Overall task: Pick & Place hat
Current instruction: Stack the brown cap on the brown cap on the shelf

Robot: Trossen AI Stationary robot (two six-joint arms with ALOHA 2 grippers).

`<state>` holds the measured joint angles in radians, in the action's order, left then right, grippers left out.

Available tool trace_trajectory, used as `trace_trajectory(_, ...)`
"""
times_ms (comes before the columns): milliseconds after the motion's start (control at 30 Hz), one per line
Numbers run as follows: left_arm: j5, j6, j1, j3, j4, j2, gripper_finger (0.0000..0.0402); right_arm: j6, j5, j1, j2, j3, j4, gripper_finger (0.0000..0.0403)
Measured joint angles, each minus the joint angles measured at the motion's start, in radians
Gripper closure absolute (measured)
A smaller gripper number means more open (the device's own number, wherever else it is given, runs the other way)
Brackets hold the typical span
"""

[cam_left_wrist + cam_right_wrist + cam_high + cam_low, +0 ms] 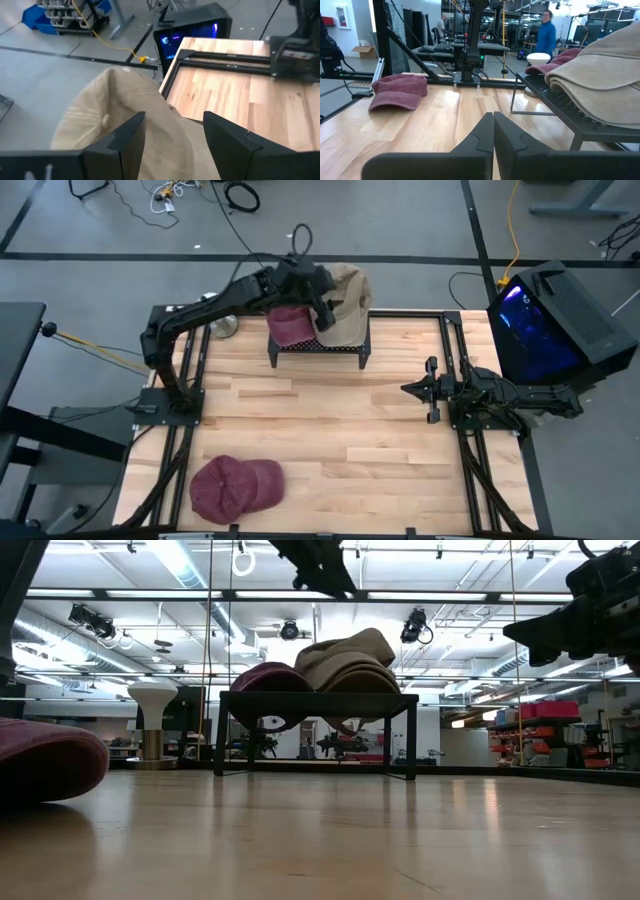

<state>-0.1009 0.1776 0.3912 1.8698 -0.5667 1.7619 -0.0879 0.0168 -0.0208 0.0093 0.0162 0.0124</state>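
Two hats on the rack, one still on the bench, as we read it.

We see a tan cloth hat [345,302] and a dark red cloth hat [291,323] lying side by side on the black perforated metal rack [318,348] at the far edge of the light wooden bench [330,440], while a second dark red cloth hat [235,486] lies well apart at the near left corner, so we judge one placement is left. The left claw [172,135] hangs just over the tan hat with its fingers apart and the cloth showing between them; we cannot tell whether they touch it, and nothing is lifted. The right claw [493,131] waits well above the bench's right side, fingers pressed together, holding nothing.
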Motion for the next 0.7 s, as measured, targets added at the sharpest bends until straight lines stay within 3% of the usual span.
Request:
trace_trajectory(433,-0.165,0.037,-0.015,-0.001,-0.076,0.106,0.0204,0.0,0.0,0.0,0.0,0.0,0.0,0.0392)
trace_trajectory(600,-0.282,0.054,-0.02,-0.002,-0.067,0.104,0.0204,0.0,0.0,0.0,0.0,0.0,0.0,0.0392)
trace_trajectory(700,-0.346,0.14,-0.02,-0.002,-0.032,0.104,0.0204,0.0,0.001,0.0,0.0,0.0,0.0,0.0392)
